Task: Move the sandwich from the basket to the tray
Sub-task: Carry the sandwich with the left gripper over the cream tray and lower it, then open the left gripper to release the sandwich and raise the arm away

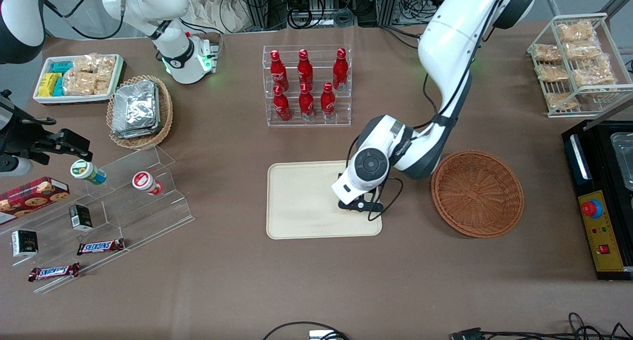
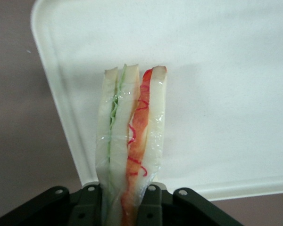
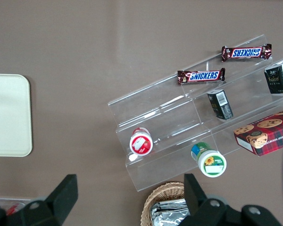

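Note:
My left gripper (image 2: pixel 121 207) is shut on the sandwich (image 2: pixel 132 136), a pale bread wedge in clear wrap with green and orange-red filling lines along its edge. It hangs just above the cream tray (image 2: pixel 217 70), near the tray's rim. In the front view the gripper (image 1: pixel 357 205) sits low over the tray (image 1: pixel 301 201), at the end nearest the basket, and the arm hides the sandwich. The reddish-brown wicker basket (image 1: pixel 477 193) stands beside the tray toward the working arm's end and holds nothing.
A clear rack of red bottles (image 1: pixel 306 85) stands farther from the front camera than the tray. Toward the parked arm's end are a stepped acrylic shelf (image 1: pixel 123 191) with snacks and a light wicker basket of foil packets (image 1: pixel 139 110). A black control box (image 1: pixel 601 196) lies at the working arm's end.

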You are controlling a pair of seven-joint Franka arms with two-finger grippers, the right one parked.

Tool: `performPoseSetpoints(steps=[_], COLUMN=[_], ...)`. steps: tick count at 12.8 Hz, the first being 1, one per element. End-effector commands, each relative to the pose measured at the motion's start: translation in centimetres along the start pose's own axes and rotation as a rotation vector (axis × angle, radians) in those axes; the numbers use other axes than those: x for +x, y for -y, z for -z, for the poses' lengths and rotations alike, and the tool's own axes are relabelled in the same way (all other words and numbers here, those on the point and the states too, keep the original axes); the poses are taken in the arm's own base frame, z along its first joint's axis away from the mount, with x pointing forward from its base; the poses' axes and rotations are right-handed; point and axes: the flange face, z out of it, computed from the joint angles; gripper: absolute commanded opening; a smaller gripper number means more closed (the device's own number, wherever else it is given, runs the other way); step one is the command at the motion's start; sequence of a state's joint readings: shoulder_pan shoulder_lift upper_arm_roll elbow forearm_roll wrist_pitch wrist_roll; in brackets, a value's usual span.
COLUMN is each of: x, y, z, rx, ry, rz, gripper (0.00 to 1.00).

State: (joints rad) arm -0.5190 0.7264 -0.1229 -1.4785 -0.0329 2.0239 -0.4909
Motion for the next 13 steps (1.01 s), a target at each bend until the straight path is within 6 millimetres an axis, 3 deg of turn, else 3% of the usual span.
performPoseSetpoints(steps=[1,3,4,5,6,9,11,13], x=[1.0,1.4,1.7,2.3,3.3,3.8,2.9,0.8], y=[-0.3,0.3,0.5,1.1,2.6,3.5,3.5,3.5], z=[0.2,-0.3,-0.4,-1.1,-1.0,0.5,3.8,8.1], rx=[0.003,0.003,0.0,-0.008,-0.02,-0.033,-0.032,-0.005], ry=[-0.027,-0.033,-0.038,-0.041,-0.064,-0.079,-0.088,-0.056], rz=[0.06,0.065,0.07,0.098,0.108,0.119,0.12,0.1], gripper=[0.06,0.19,0.32,0.69,1.0,1.0,1.0,1.0])
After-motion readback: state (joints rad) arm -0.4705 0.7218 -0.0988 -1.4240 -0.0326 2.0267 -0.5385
